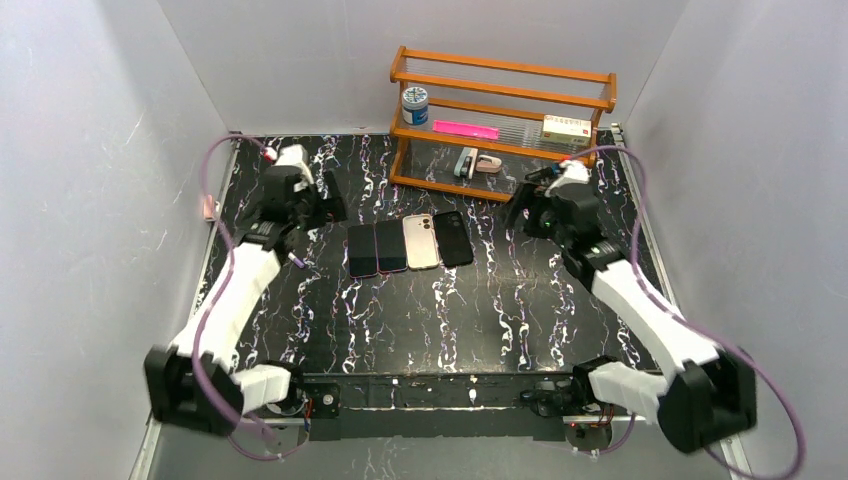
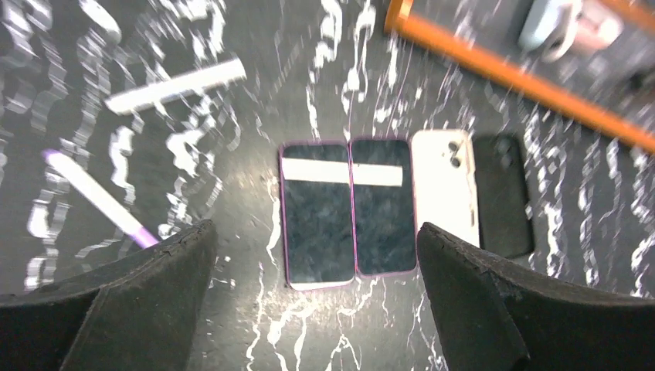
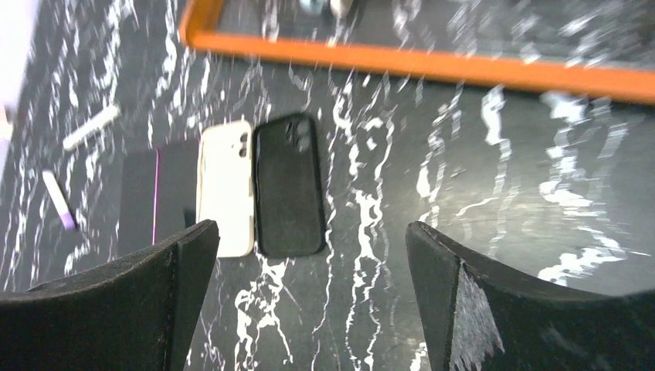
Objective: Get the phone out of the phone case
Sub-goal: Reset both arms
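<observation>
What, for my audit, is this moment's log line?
left gripper jaws open; right gripper jaws open; four phones side by side, untouched

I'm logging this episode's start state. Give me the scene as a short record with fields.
surface: black marbled table
row, left to right in the top view: purple-edged phone screen up; second purple-edged phone screen up; cream phone back up; black phone back up
left tool: open, empty, left of the row
right tool: open, empty, right of the row
behind the row: wooden rack
</observation>
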Controlling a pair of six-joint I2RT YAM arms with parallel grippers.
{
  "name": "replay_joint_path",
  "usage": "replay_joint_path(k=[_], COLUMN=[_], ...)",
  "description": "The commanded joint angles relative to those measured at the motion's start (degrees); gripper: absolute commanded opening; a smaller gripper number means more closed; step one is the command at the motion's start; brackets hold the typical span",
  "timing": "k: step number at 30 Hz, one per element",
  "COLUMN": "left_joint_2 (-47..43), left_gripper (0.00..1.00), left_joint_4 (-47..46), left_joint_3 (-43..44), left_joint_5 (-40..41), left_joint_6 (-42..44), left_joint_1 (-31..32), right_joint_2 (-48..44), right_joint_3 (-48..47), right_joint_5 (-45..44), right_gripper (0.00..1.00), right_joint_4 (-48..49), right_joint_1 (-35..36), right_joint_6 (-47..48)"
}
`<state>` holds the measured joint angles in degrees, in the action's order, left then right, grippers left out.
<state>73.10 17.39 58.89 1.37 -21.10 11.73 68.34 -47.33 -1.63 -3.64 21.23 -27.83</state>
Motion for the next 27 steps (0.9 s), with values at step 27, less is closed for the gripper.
replay_joint_path(k=[27], left_joint_2=[-55.27], left_gripper=[0.98], left_joint_4=[-10.03], left_joint_3=[-21.18], left_joint_5=[33.01], left_joint_6=[6.0], left_joint_1=[4.89], right_joint_2=[-57.04], right_joint_3=[14.37], right_joint_5=[-34.68], right_gripper=[0.99], right_joint_4=[-4.69], right_joint_1=[-0.25], right_joint_6=[15.9])
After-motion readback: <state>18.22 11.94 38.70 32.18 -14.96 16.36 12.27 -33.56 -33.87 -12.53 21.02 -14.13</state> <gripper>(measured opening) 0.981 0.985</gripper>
